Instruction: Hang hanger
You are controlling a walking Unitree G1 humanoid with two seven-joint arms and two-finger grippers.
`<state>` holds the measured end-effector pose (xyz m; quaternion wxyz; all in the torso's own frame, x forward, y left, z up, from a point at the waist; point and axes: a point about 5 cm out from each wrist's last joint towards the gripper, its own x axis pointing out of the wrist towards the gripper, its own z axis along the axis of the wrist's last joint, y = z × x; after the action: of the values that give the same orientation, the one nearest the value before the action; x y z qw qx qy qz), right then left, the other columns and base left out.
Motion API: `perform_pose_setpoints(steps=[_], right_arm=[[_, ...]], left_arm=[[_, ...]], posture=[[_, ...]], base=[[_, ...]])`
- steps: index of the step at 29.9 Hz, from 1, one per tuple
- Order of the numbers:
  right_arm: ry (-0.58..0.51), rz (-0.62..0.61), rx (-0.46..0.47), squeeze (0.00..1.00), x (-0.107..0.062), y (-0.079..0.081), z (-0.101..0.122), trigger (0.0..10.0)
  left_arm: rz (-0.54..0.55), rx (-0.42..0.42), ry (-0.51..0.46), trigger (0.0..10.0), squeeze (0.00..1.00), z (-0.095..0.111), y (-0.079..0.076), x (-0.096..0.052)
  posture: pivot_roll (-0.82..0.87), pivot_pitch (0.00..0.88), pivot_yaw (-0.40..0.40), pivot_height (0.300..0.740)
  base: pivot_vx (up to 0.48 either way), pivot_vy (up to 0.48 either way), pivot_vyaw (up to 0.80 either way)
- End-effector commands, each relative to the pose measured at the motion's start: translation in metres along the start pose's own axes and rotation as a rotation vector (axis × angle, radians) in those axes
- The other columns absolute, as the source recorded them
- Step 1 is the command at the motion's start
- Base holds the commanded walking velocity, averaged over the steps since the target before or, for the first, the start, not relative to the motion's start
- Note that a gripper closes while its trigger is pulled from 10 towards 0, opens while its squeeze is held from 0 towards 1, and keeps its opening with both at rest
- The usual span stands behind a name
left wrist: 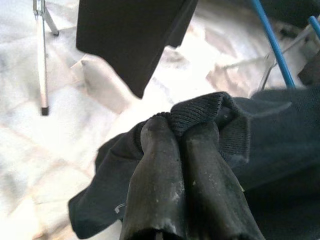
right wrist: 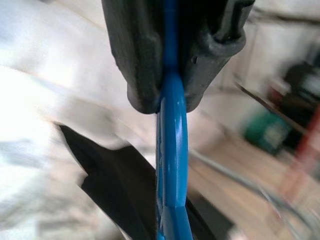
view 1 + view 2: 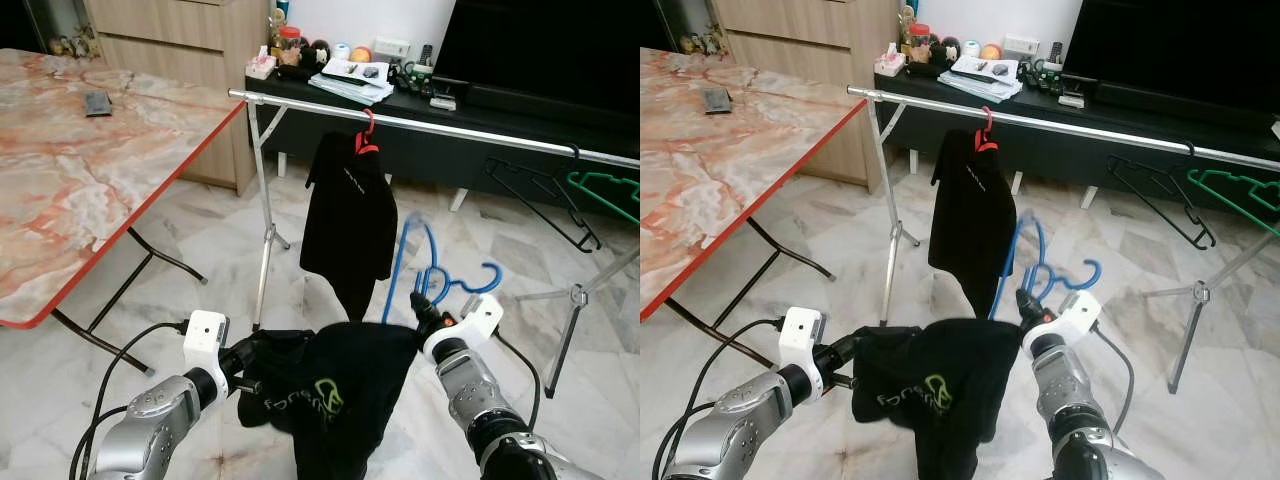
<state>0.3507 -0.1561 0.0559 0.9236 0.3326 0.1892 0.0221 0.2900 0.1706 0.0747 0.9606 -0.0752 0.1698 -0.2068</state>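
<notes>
Two grippers are at work low in front of you, above the marble floor (image 3: 200, 240). Your left gripper (image 3: 245, 368) has its fingers (image 1: 165, 175) pressed together on a fold of the black shirt (image 3: 335, 395), pinching the ribbed hem; the cloth bunches around the tips and the rest of the garment, with a green logo on it, droops between the two arms. Your right gripper (image 3: 424, 318) is clamped on the blue hanger (image 3: 440, 275), the plastic bar running straight between its fingers (image 2: 135, 55) in the right wrist view. That hanger rises from the gripper, its blue loops showing just beside the shirt's right edge and below the metal rail (image 3: 450, 130) of the clothes rack, not on it. On the rail, note a second black shirt (image 3: 350, 215) hanging from a red hanger (image 3: 366, 140), and further right a black hanger (image 3: 545, 195) and a green hanger (image 3: 605, 190), both bare. To your left stands a folding table (image 3: 90, 190) with a marbled top and red edge, a small dark object (image 3: 97, 102) lying on it. Behind the rack a low black TV console (image 3: 420, 105) carries papers and small clutter, too small to name.
</notes>
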Motion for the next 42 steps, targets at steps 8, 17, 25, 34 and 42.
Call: perform_pose_setpoints(steps=[8,17,25,34,42], right_arm=[[0.213,-0.174,-0.112,0.00,-0.005,-0.014,-0.022,10.0],[0.219,-0.271,0.013,0.00,-0.007,-0.019,-0.026,10.0],[0.043,-0.372,0.195,0.00,-0.001,-0.015,0.004,10.0],[-0.016,-0.317,0.228,0.00,0.009,0.013,0.024,10.0],[-0.104,-0.306,0.273,0.00,0.015,0.036,0.053,10.0]], left_arm=[[-0.026,0.086,0.005,10.0,0.00,0.000,-0.004,0.002],[-0.133,0.224,0.046,10.0,1.00,-0.002,-0.011,-0.003],[-0.305,0.291,0.055,10.0,1.00,0.013,-0.026,-0.010],[-0.300,0.294,0.031,10.0,0.00,0.019,-0.036,-0.002],[-0.371,0.283,0.014,10.0,0.00,0.022,-0.046,-0.007]], posture=[[0.19,0.082,-0.141,0.740],[0.19,0.094,-0.149,0.740],[0.19,0.096,-0.156,0.740],[0.19,0.098,-0.159,0.740],[0.18,0.099,-0.167,0.740]], base=[[0.000,0.000,0.00],[0.000,0.000,0.00],[0.000,0.000,0.00],[0.000,0.000,0.00],[0.000,0.000,0.00]])
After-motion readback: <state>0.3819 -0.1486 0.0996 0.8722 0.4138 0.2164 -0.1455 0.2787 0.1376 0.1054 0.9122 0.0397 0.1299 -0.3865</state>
